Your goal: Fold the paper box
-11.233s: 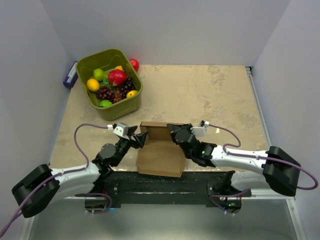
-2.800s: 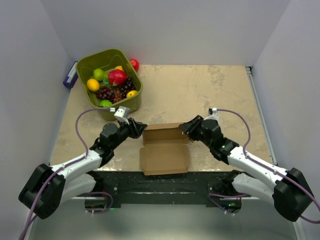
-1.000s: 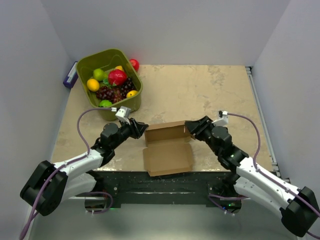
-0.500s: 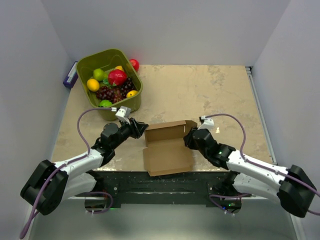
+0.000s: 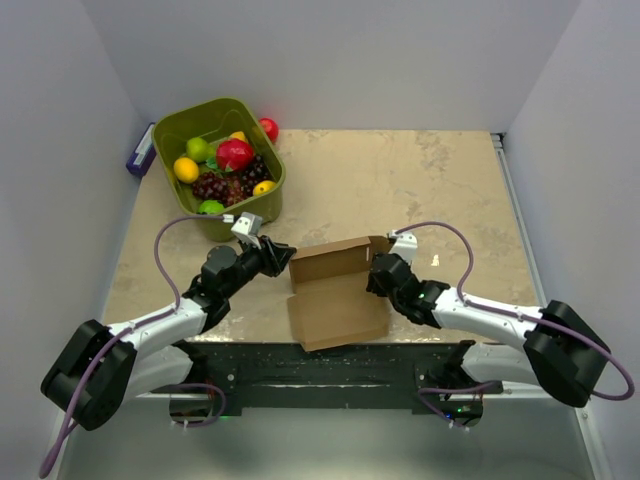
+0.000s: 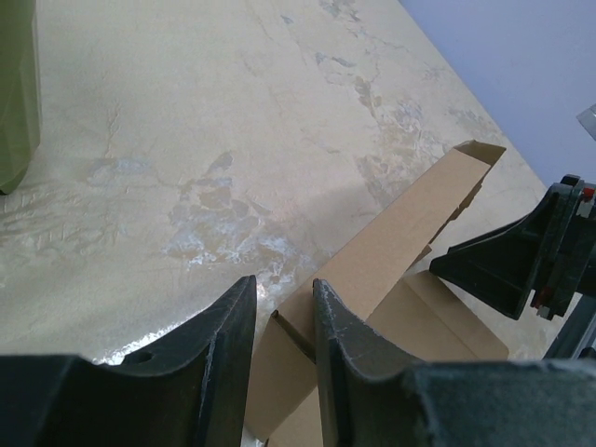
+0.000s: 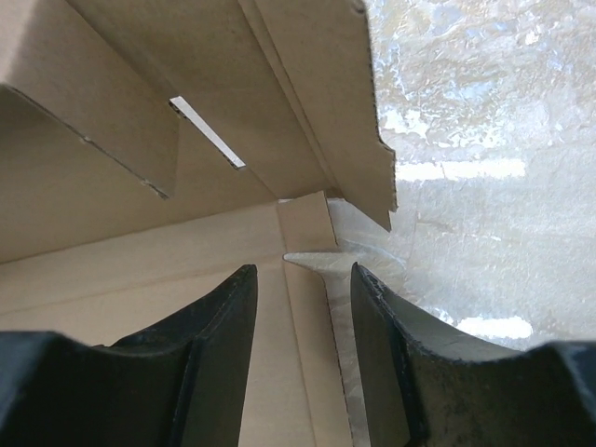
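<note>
The left claw [image 6: 284, 289] is seen closed on the paper box [image 5: 340, 305]: the left end of the raised back panel is clamped between its two fingers [image 6: 233, 326], and the panel is held upright, running away from the claw toward the other arm. The flat base panel of the box is lying on the table [image 5: 420, 180], just beside and below this claw.

The right claw [image 7: 303, 275] is seen with its fingers apart, and nothing is gripped by them. The right back corner of the box is found directly in front of its opening, with a small tab between the fingertips and bare table beside it. A narrow slot [image 7: 208, 133] is seen in the panel above this claw. The green bin [image 5: 250, 215] is placed beyond the left claw, apart from the box.
</note>
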`<state>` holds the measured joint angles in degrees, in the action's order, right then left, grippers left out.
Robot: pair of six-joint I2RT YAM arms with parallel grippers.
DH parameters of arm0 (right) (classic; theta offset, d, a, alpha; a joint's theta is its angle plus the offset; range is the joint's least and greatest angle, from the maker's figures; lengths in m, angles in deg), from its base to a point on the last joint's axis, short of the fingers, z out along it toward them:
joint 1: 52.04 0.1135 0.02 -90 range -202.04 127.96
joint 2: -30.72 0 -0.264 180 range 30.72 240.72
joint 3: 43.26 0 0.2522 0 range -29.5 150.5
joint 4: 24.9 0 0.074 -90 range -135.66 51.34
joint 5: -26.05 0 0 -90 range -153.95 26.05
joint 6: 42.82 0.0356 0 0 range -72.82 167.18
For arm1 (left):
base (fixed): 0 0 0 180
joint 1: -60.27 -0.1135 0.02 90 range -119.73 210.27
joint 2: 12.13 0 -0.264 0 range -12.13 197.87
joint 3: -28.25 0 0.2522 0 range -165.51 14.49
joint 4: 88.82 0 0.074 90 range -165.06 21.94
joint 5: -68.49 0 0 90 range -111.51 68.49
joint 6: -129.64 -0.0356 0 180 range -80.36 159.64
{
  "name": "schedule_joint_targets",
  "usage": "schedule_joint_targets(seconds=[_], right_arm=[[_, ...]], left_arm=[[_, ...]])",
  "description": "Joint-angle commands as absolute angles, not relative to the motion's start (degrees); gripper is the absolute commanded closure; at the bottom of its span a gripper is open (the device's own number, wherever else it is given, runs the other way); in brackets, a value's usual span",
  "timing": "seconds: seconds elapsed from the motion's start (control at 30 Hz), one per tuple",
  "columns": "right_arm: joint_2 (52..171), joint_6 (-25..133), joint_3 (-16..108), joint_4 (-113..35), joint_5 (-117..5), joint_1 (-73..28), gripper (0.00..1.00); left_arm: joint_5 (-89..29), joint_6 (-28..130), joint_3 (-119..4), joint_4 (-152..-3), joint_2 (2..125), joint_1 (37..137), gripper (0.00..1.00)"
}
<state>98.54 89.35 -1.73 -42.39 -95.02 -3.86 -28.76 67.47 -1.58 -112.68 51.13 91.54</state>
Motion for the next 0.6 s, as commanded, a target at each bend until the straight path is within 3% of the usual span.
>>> schedule_joint_targets(seconds=[0.0,0.57], right_arm=[[101.0,86.5,-0.1,-36.6,-98.0,-4.5,0.51],[107.7,82.7,-0.7,-26.5,-97.0,-7.5,0.49]], left_arm=[[-28.0,64.7,-1.6,-106.3,52.1,91.7,0.65],[-28.0,64.2,-1.9,-106.3,52.6,91.8,0.65]])
